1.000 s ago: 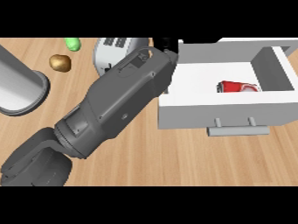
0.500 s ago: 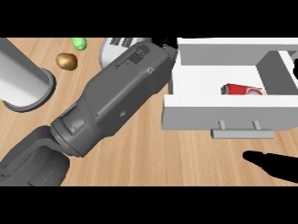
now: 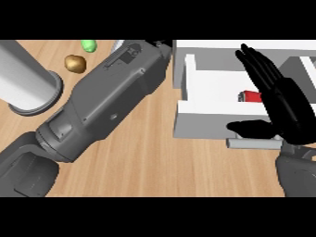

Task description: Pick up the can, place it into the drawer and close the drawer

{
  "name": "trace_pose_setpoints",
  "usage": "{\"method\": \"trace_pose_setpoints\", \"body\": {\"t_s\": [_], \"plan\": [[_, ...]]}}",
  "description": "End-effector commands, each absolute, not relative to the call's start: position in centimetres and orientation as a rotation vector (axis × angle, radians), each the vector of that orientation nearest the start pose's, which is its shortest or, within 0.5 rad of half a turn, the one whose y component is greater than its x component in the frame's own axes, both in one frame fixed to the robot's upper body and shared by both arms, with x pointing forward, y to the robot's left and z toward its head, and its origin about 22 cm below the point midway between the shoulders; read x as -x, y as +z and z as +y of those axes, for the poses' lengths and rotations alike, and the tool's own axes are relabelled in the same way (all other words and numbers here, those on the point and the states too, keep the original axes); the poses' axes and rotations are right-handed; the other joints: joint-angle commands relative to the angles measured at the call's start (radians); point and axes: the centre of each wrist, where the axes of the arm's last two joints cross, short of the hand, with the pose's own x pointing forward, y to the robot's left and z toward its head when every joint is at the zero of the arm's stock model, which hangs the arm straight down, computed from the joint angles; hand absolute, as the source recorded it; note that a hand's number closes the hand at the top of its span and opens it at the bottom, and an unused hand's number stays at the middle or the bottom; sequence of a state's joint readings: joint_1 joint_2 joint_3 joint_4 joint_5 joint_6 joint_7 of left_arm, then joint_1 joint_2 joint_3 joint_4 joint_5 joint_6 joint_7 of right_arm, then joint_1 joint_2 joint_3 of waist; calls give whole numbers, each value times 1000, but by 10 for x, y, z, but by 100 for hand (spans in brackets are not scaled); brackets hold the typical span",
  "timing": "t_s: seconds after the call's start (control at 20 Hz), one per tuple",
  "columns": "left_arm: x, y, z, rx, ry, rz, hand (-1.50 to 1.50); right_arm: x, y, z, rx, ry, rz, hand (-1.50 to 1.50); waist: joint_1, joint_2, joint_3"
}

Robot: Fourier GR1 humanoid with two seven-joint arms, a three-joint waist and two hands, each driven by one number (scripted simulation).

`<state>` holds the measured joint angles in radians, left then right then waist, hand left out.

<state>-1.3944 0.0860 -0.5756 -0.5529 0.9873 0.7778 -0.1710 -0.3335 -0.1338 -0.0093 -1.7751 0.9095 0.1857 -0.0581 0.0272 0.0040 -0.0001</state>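
Observation:
The red can [image 3: 250,96] lies on its side inside the open white drawer [image 3: 201,122], near the drawer's right half. My right hand [image 3: 283,104] is open, its straight fingers stretched over the drawer and partly covering the can. Its thumb sticks out left across the drawer's front wall, just above the grey handle [image 3: 250,144]. My left forearm [image 3: 109,97] runs diagonally from the lower left toward the drawer's back left corner. Only a dark sliver of the left hand [image 3: 163,44] shows at the top edge.
A tall grey cylinder [image 3: 20,78] stands at the upper left of the wooden counter [image 3: 160,166]. A small brown object [image 3: 75,63] and a green one [image 3: 88,45] lie beside it, left of my left forearm.
My right hand has come up from the lower right corner and now lies over the drawer's front and the can. The left arm has barely moved.

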Motion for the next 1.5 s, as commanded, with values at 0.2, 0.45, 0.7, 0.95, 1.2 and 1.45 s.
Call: {"method": "trace_pose_setpoints", "body": {"t_s": [0.2, 0.45, 0.7, 0.95, 1.2, 1.45], "plan": [[-431, 202, 42, -50, 152, -1721, -150, -348, 115, -202, 982, 1165, -1743, -150, 11, -3, 0], [-425, 223, 43, -45, 183, -1715, -150, -374, 68, -188, 1021, 1149, -1683, -150, 20, -1, 1], [-420, 208, 69, -39, 164, -1705, -150, -391, 39, -203, 1079, 1180, -1637, -150, 21, 0, 1], [-413, 216, 82, -38, 166, -1703, -150, -407, 34, -208, 1171, 1146, -1627, -150, 31, 3, 2], [-410, 208, 86, -80, 162, -1713, -150, -414, 27, -214, 1224, 1099, -1651, -150, 32, 11, 2], [-409, 212, 103, -58, 168, -1723, -150, -426, 34, -209, 1278, 1048, -1664, -150, 40, 16, 2]]}}
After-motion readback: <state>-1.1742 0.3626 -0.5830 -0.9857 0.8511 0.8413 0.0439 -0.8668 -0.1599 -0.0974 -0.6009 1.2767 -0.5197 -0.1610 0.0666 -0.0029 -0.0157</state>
